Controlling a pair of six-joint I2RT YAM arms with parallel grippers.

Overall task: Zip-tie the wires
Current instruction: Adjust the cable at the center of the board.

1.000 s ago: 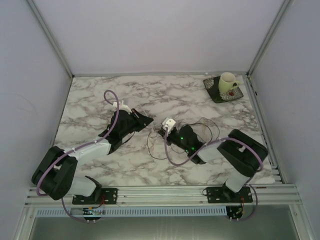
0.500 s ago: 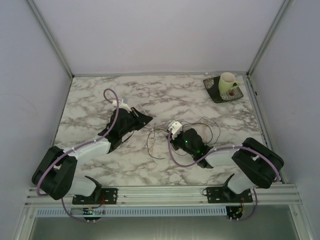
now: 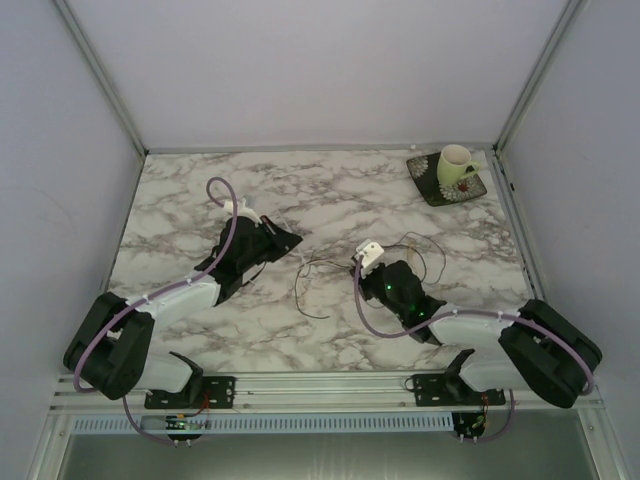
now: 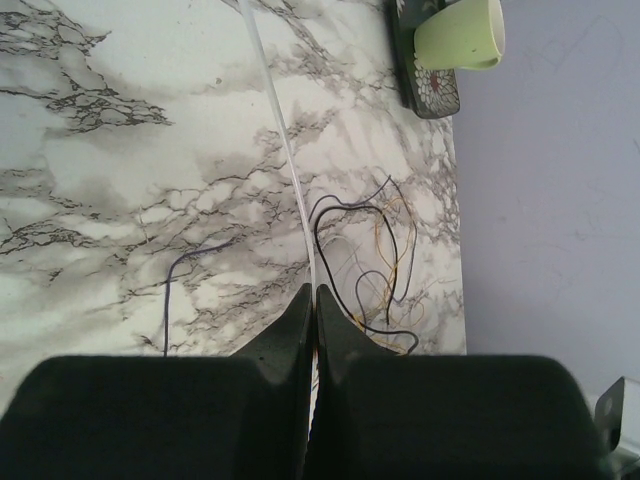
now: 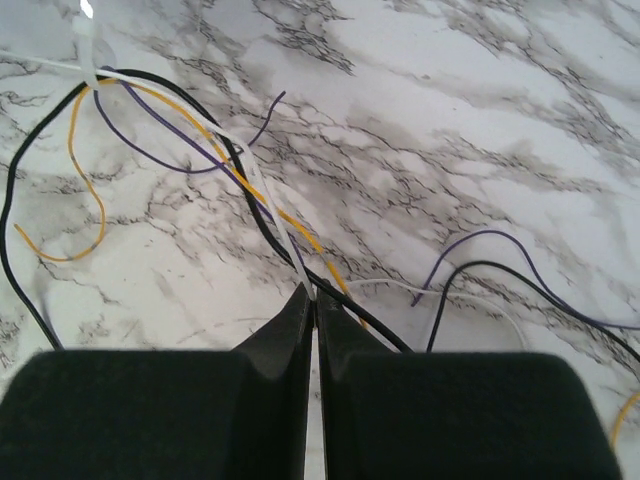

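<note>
At bottom centre of the 2 wrist views, the left gripper (image 4: pixel 313 300) and right gripper (image 5: pixel 313 300) are clamping fully closed jaws on a white strip (image 4: pixel 288 160) among the wires (image 4: pixel 317 240).

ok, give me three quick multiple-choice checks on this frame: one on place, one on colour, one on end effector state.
1. The mug sits:
A) far right corner, on a dark mat
B) between the arms
C) near left corner

2. One of the wires is:
A) pink
B) orange
C) bright green

3. The left end effector and right end effector are:
A) wide open
B) holding the mug
C) each shut on a white strip

Key:
1 A: the top view shows it there.
2 B: an orange strand shows in both wrist views.
3 C: each wrist view shows the tips closed with a strip pinched between them.
</note>
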